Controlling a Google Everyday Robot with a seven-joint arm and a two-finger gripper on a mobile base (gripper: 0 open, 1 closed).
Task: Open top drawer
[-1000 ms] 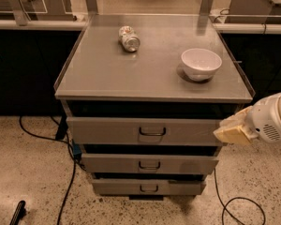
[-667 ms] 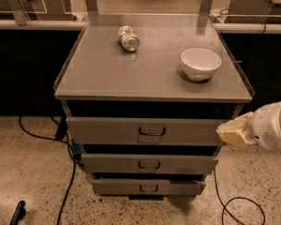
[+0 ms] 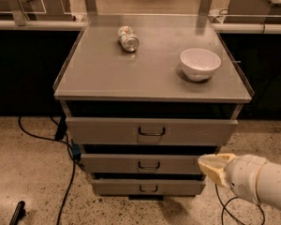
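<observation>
The grey cabinet [image 3: 150, 74] fills centre frame, with the top drawer [image 3: 103, 131] directly under its surface at mid-frame, the gripper [image 3: 211, 166] at lower right well apart from the drawer's handle [image 3: 151, 132], its jaws shut, and a white bowl [image 3: 200, 63] and a tipped can [image 3: 128, 38] on top.

The wide grey top drawer [image 3: 103, 131] has a smooth, matt metal front; the grey cabinet top [image 3: 107, 76] carries a glossy white bowl [image 3: 200, 63] and a shiny metal can [image 3: 128, 38]. The cream gripper [image 3: 205, 164], low right beside the middle drawer [image 3: 112, 163], looks like smooth plastic.
</observation>
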